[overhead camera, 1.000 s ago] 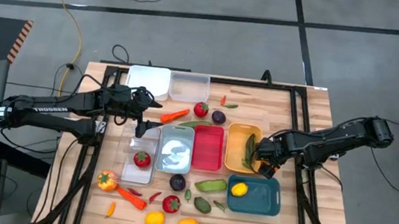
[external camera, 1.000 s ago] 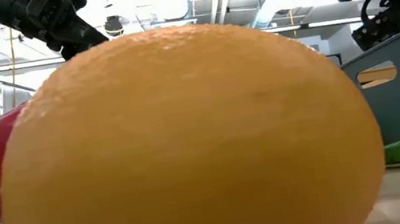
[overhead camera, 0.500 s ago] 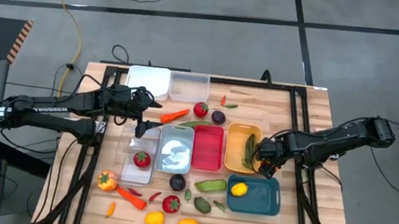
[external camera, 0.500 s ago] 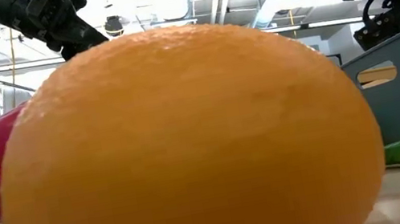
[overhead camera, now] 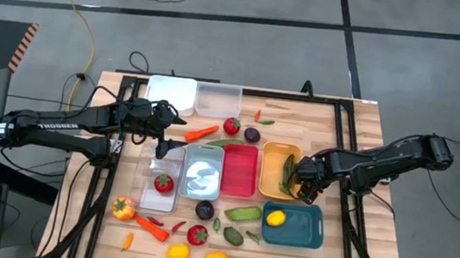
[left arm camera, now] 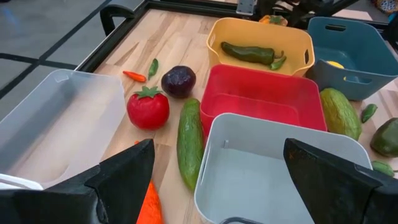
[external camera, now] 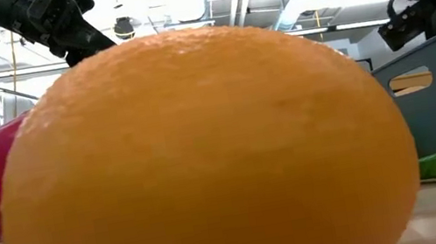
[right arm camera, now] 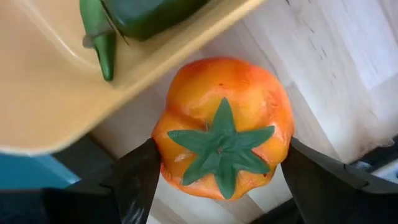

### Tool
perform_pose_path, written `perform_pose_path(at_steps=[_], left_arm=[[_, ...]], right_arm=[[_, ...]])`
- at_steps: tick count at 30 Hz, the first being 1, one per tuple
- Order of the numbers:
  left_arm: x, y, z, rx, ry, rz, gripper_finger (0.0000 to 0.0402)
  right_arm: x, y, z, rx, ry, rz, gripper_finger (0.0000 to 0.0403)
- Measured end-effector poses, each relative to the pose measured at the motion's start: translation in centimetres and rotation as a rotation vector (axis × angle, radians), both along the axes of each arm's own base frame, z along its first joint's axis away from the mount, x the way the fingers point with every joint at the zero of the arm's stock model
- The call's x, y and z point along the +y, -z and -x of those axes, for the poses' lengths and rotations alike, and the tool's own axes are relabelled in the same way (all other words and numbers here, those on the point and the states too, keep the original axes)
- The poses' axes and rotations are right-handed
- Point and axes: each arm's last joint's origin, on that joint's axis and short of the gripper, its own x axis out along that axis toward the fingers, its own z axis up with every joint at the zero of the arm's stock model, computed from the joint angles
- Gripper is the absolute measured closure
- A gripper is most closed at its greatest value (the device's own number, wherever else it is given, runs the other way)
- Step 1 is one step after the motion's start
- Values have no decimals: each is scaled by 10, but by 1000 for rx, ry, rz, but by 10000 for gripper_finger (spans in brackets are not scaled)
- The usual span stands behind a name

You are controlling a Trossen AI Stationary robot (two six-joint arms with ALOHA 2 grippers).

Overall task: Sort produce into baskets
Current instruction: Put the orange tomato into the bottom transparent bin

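Note:
My right gripper (overhead camera: 305, 188) is shut on an orange toy pepper (right arm camera: 222, 127) with a green stem, at the near right corner of the yellow basket (overhead camera: 274, 157), beside the teal basket (overhead camera: 305, 233). A dark green pepper (overhead camera: 288, 172) lies in the yellow basket and a lemon (overhead camera: 275, 218) in the teal one. My left gripper (overhead camera: 164, 144) is open and empty over the far left corner of the silver basket (left arm camera: 273, 168). The red basket (overhead camera: 239, 169) stands between the silver and yellow ones. A tomato (overhead camera: 163, 183) lies in a clear basket (overhead camera: 159, 197). My right gripper pinches the orange pepper by two opposite sides (right arm camera: 163, 149) between its two fingers (right arm camera: 138, 180), pointing down from above. The pepper's stem end faces up toward the wrist. I cannot tell whether its underside rests on the table.
A white basket (overhead camera: 171, 93) and a clear basket (overhead camera: 218, 100) stand at the far edge. Loose produce lies about: a carrot (overhead camera: 201, 132), a tomato (overhead camera: 231, 127), a plum (overhead camera: 252, 135), a cucumber (overhead camera: 242, 212), and several pieces along the near edge. An orange fruit (external camera: 205, 151) fills the low view.
My right arm has shifted a little beside the yellow basket and has just closed on the orange pepper. Nothing else has moved.

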Motion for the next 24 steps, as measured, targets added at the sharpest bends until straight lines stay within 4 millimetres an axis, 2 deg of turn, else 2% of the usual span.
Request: perform_pose_path(at_steps=[12, 24], left_arm=[[0, 0, 0, 0, 0, 0, 57], [0, 0, 0, -2, 2, -5, 57]], right_arm=[[0, -24, 2, 61, 8, 8, 70], [0, -62, -1, 50, 9, 8, 70]])
